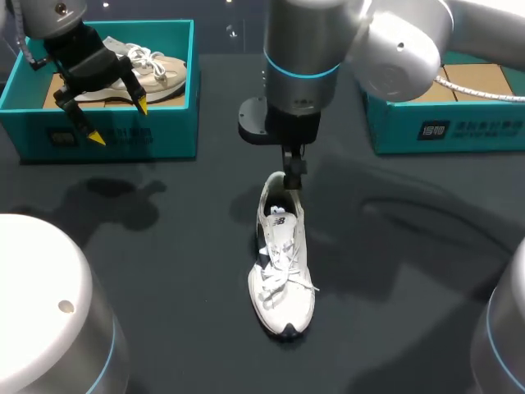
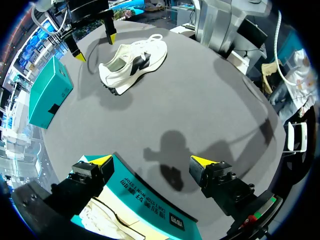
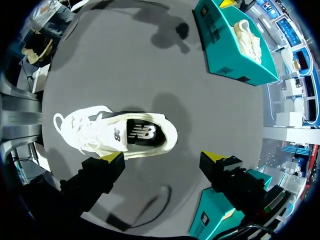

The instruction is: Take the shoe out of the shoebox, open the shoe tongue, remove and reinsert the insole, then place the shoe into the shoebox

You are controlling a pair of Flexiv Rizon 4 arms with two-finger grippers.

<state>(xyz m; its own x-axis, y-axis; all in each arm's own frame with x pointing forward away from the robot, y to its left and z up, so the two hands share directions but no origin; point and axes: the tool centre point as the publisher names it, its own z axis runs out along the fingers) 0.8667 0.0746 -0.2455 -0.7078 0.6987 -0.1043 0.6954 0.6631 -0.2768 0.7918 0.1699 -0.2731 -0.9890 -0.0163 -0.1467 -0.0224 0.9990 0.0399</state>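
Carrying everything, the dark tabletop (image 1: 394, 271) lies under both pincers. A teal left shoebox (image 1: 156, 135) sits directly beneath the left pincer (image 1: 120, 121), with a beige shoe (image 1: 160, 74) inside it, behind the yellow tips. A second teal right shoebox (image 1: 459, 131) stands well off to the side of the right pincer (image 3: 165, 157). The white shoe (image 1: 283, 263) stands on its sole out on the tabletop, its heel just under the right pincer, its toe pointing away from it. Both pincers are spread wide and grip nothing; the left one hangs over its box's front wall, and whether the right one's fingers touch the shoe is unclear.
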